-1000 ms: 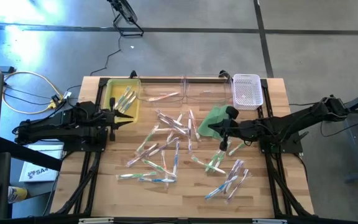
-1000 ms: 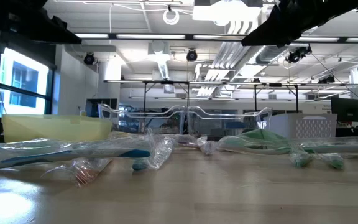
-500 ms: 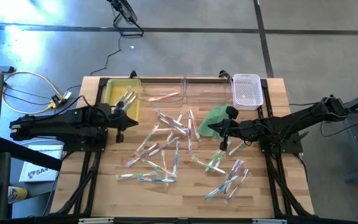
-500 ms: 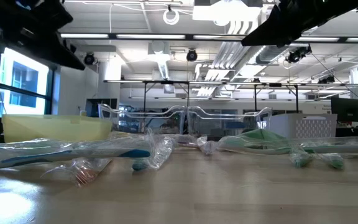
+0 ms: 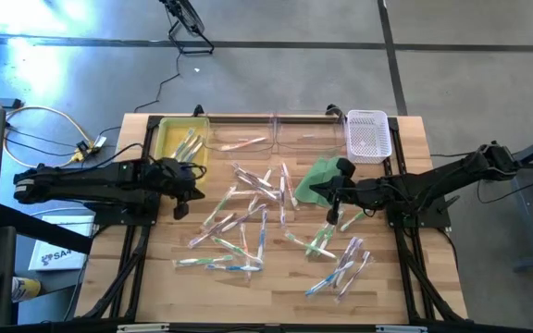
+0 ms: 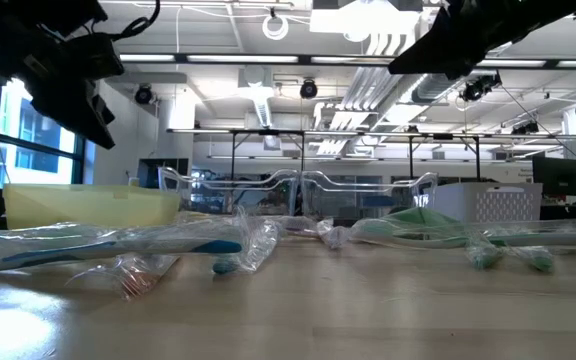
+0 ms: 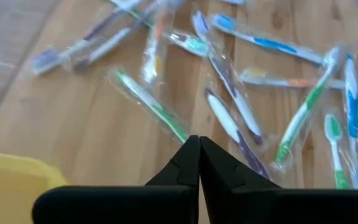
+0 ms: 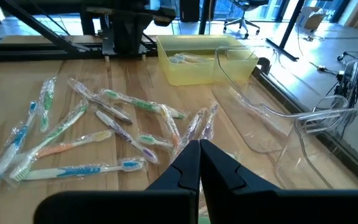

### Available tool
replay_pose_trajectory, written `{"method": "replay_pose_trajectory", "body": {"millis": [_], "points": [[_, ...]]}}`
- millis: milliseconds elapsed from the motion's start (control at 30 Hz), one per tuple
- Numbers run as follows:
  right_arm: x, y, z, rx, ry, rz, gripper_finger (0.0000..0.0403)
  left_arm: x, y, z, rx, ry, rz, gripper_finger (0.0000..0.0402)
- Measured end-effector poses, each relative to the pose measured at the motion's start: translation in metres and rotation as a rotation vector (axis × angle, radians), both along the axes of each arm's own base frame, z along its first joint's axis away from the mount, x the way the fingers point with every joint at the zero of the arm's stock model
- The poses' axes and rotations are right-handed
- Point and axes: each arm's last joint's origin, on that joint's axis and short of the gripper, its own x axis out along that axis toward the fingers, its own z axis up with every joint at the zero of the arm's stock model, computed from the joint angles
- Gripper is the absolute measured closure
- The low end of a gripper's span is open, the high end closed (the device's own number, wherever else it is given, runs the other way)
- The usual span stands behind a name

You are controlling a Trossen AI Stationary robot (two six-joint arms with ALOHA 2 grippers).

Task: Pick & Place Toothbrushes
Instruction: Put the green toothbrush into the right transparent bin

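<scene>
Wrapped toothbrushes [image 5: 248,217] are being shown scattered across the wooden table [image 5: 405,287], a few lying in the yellow bin [image 5: 168,139]. The left gripper [image 5: 185,176] and right gripper [image 5: 333,207] are being held closed, empty, above them.

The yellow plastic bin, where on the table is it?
From above, the yellow plastic bin sits at the table's far left corner, a few wrapped toothbrushes inside, beside the clear plastic tray, with the left gripper nearby.
</scene>
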Motion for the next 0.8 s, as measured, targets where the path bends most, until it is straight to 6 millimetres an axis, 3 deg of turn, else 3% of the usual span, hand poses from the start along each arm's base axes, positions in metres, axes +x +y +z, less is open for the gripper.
{"method": "replay_pose_trajectory", "body": {"millis": [200, 500, 800], "points": [[0.0, 0.0, 0.0, 0.005, -0.002, -0.002, 0.04, 0.018, -0.019, -0.003, 0.013, -0.015, -0.087, 0.0401], [0.0, 0.0, 0.0, 0.005, -0.002, -0.002, 0.04, 0.025, -0.039, -0.018, -0.085, 0.131, 0.106, 0.0401], [0.0, 0.0, 0.0, 0.029, -0.009, -0.01, 0.04, 0.045, -0.046, 0.009, -0.003, 0.332, 0.143, 0.0401]]}}
